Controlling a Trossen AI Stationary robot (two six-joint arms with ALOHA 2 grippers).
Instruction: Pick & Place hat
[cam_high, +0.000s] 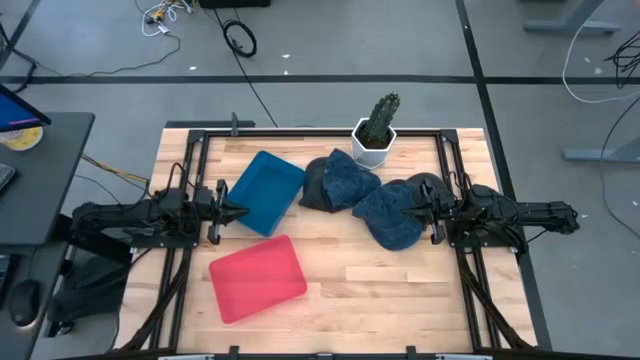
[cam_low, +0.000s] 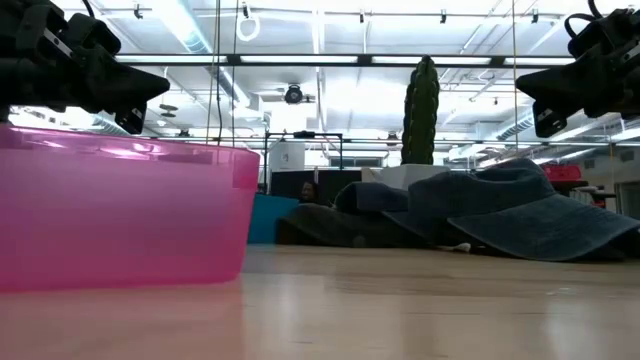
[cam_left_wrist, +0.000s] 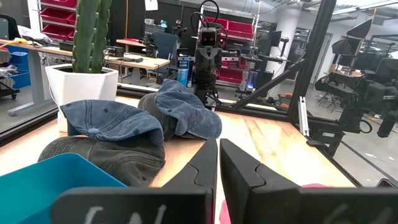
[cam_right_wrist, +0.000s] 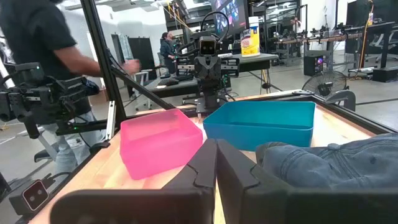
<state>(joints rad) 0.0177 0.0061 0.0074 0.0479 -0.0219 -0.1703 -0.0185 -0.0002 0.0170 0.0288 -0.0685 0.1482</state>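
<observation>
Two denim hats (cam_high: 352, 182) partly hide two dark ones beneath; left gripper (cam_high: 240, 211) and right gripper (cam_high: 412, 212) hover pinched together, empty.

Two bins stand on the left half of the table (cam_high: 400, 290): one bin (cam_high: 264, 191) nearer the far edge, another bin (cam_high: 257, 277) nearer the front edge. Hats (cam_high: 365, 195) lie right of them. A potted cactus (cam_high: 376, 130) stands at the far edge.

Right tool (cam_right_wrist: 216, 163): I see its fingers pressed together over the wooden worktop (cam_right_wrist: 109, 165); pink bin (cam_right_wrist: 158, 142) and teal bin (cam_right_wrist: 261, 124) side by side ahead; denim hat (cam_right_wrist: 336, 163) close beside the fingers; person (cam_right_wrist: 46, 56) standing beyond the frame.
</observation>
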